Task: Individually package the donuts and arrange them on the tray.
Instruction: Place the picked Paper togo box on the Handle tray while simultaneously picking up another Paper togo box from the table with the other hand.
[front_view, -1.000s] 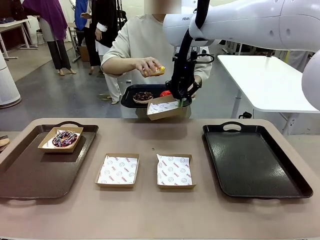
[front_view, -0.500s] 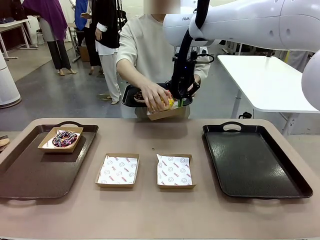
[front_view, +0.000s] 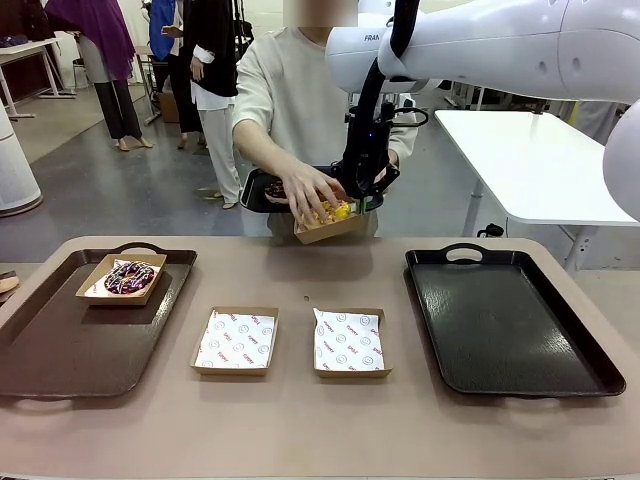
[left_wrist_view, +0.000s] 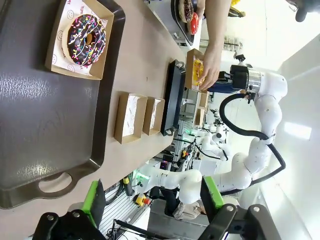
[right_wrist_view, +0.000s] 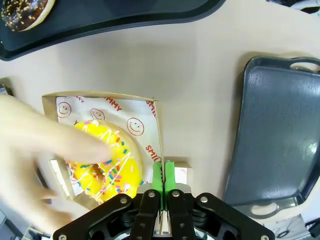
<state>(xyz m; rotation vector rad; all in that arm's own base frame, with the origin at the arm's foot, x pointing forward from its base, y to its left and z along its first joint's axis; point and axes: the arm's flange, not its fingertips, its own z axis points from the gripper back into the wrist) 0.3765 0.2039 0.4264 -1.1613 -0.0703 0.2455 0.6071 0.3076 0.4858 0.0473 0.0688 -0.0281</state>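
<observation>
My right gripper (front_view: 362, 204) (right_wrist_view: 162, 176) is shut on the side wall of a paper-lined cardboard box (front_view: 328, 229) (right_wrist_view: 150, 125), held in the air past the table's far edge. The person's hand (front_view: 310, 190) rests on the yellow-iced donut (front_view: 333, 212) (right_wrist_view: 107, 167) lying in that box. The sprinkled dark donut (front_view: 130, 277) (left_wrist_view: 86, 33) sits in a box on the brown left tray (front_view: 60, 345). On the person's black tray (right_wrist_view: 125, 17) lie the chocolate donut (right_wrist_view: 22, 10) and the red donut (left_wrist_view: 194, 23). My left gripper (left_wrist_view: 152, 197) hangs open in the air.
Two empty lined boxes (front_view: 236, 340) (front_view: 348, 342) stand side by side mid-table. An empty black tray (front_view: 510, 320) (right_wrist_view: 280, 135) lies at the right. People stand far off behind the person.
The person's hand came down with the yellow donut and set it into the box held by my right gripper. Neither arm has moved.
</observation>
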